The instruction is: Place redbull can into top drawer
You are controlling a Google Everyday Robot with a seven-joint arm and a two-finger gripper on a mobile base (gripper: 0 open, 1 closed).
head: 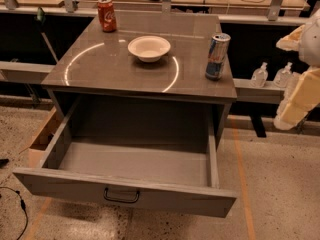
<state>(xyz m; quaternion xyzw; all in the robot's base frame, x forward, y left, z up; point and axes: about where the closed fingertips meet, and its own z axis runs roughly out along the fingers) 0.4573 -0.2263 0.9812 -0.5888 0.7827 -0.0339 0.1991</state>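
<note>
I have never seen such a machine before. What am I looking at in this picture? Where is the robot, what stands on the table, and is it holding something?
There are two pictures, from one camera that looks down at a grey table from the front. Where the camera is mounted is not known.

The pale cream and white shape at the right edge is the robot's arm with its gripper, the tool it uses to grasp things. It hangs in the air to the right of the table and touches nothing.

Three things stand on the table top: the redbull can, upright near the right edge; a white bowl in the middle; and a red cola can at the back left.

Below the top, the top drawer is pulled open.

Nothing is held: the redbull can stands on the table, apart from the gripper.
</note>
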